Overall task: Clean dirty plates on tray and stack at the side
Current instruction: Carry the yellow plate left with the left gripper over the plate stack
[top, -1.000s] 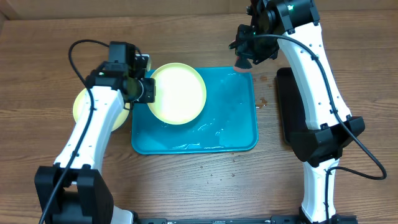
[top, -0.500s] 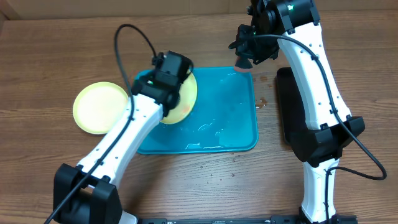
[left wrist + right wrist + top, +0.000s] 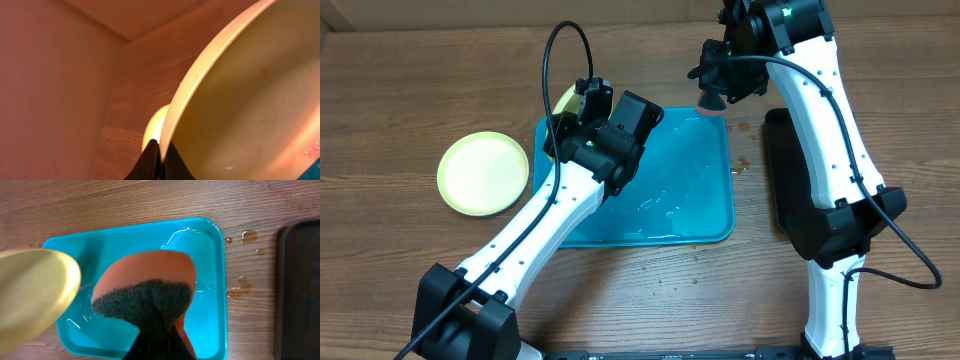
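Arms hang over the tray: left gripper clamps a tilted yellow plate by its rim; right gripper pinches an orange sponge above the far corner.

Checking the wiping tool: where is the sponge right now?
Overhead view: the orange sponge sits pinched in the right end effector, at the far right corner of the turquoise tray, left of the black tray.

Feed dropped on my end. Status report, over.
Left gripper shut on yellow-green plate, tilted, over the tray. Right gripper shut on sponge, above tray's far corner. Second plate on table, left of tray. Nothing between sponge and held plate.
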`<action>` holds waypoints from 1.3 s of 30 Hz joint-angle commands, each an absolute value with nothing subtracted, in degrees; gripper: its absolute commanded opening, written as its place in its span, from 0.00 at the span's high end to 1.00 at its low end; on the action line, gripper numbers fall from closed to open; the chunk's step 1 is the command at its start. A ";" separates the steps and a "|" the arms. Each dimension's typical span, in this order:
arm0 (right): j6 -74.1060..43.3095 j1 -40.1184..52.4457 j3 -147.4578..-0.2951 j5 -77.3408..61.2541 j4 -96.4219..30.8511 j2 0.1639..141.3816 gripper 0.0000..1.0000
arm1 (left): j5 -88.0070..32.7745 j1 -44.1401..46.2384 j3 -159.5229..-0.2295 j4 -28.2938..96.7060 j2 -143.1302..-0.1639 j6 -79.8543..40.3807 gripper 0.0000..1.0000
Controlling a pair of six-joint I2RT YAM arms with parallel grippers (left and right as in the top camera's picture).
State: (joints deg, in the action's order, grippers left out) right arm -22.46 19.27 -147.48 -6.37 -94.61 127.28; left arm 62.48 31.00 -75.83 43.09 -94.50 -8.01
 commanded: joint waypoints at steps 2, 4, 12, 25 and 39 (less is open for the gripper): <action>-22.31 19.42 -148.11 -5.78 -94.48 127.00 0.96 | 69.69 31.44 -76.03 42.00 -93.19 -9.23 0.96; -22.28 19.42 -148.11 -5.78 -94.48 127.00 0.96 | 69.69 31.92 -76.03 41.69 -93.19 -9.17 0.96; -22.28 19.42 -148.11 -5.78 -94.67 127.00 0.96 | 70.98 33.15 -76.03 40.01 -93.19 -8.75 0.96; -22.26 19.42 -148.11 -5.15 -95.48 127.00 0.96 | 41.36 30.13 -76.03 44.73 -93.08 -8.80 0.96; -22.06 19.42 -148.11 -4.27 -96.79 127.00 0.96 | -1.85 0.08 -76.01 48.25 -89.45 -8.82 0.96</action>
